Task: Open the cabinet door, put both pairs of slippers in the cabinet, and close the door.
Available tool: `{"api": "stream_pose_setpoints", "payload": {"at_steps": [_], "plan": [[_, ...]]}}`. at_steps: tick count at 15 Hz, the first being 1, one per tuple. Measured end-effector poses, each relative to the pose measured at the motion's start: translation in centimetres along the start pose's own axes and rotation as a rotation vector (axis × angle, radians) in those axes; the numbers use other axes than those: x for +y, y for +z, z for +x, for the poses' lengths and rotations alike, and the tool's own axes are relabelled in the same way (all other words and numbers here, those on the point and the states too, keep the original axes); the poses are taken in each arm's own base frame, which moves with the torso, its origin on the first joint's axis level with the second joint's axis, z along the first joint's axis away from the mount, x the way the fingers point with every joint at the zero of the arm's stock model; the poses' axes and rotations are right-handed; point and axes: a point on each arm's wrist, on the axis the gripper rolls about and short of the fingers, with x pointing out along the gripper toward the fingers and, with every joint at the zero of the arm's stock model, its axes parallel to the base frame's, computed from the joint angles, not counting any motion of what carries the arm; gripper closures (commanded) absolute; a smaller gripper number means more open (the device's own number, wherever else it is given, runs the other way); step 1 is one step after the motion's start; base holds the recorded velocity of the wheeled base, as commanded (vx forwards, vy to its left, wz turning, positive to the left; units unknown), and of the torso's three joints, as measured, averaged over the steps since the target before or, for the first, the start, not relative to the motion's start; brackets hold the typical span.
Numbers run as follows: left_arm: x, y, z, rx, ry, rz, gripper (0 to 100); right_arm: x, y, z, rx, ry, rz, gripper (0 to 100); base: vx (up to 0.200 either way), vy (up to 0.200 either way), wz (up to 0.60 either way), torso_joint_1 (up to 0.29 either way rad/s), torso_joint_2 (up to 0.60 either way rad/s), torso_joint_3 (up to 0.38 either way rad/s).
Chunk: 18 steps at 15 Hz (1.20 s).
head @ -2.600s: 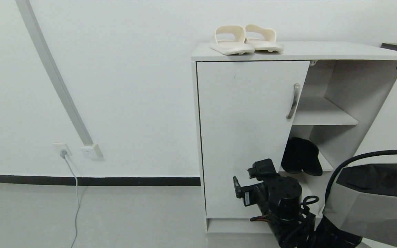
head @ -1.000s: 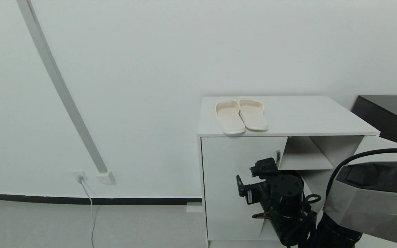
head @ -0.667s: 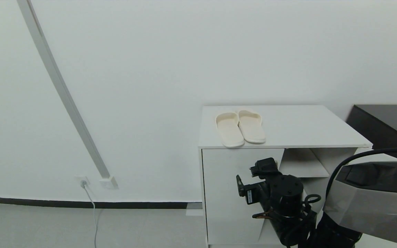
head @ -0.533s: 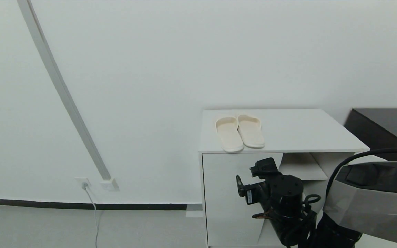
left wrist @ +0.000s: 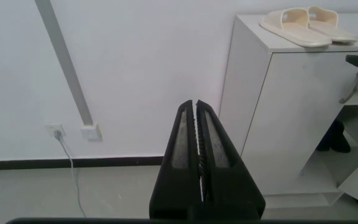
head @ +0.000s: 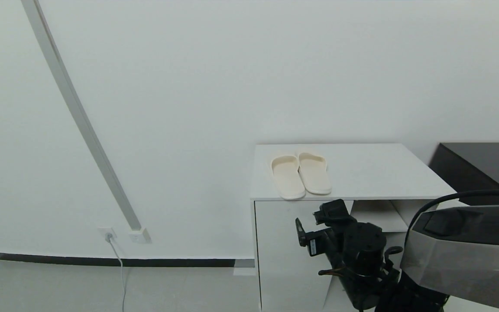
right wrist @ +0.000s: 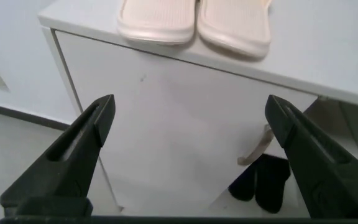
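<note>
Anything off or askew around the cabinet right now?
Nothing spilled or damaged. One small thing: the cream slippers sit on the cabinet top with their ends poking slightly past its front edge. The black slippers are inside the cabinet.

Cabinet top: cream slippers at its 9 o'clock end; bare board from their 3 o'clock, open air above. Left door: shut, blocks that half. Right bay: open-fronted; black slippers occupy lower shelf
</note>
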Motion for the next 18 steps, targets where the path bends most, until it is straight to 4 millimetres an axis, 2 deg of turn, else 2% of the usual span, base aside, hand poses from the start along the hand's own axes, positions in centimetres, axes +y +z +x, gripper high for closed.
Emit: {"api": "stream_pose_setpoints", "payload": {"at_steps": [2, 5, 10, 12, 17, 18], "plan": [[0.0, 0.0, 0.0, 0.0, -0.001, 0.01, 100, 0.2, 0.1, 0.8, 0.05, -0.004, -0.002, 0, 0.0, 0.0, 0.0, 0.0, 0.0, 0.0], [0.0, 0.0, 0.0, 0.0, -0.001, 0.012, 100, 0.8, 1.8, 2.3, 0.14, -0.006, 0.021, 0, 0.0, 0.0, 0.0, 0.0, 0.0, 0.0], [0.0, 0.0, 0.0, 0.0, -0.001, 0.006, 100, 1.2, 7.9, 4.1, 0.27, -0.047, 0.118, 0, 0.0, 0.0, 0.0, 0.0, 0.0, 0.0], [0.0, 0.0, 0.0, 0.0, -0.001, 0.007, 100, 0.7, 11.0, 4.3, 0.251, -0.087, 0.193, 0, 0.0, 0.0, 0.0, 0.0, 0.0, 0.0], [0.0, 0.0, 0.0, 0.001, -0.002, 0.004, 100, 0.5, 11.2, 4.7, 0.236, -0.096, 0.213, 0, 0.0, 0.0, 0.0, 0.0, 0.0, 0.0], [0.0, 0.0, 0.0, 0.001, -0.002, 0.004, 100, 0.4, 11.1, 4.9, 0.235, -0.1, 0.215, 0, 0.2, 0.0, 0.0, 0.002, 0.0, 0.007]]}}
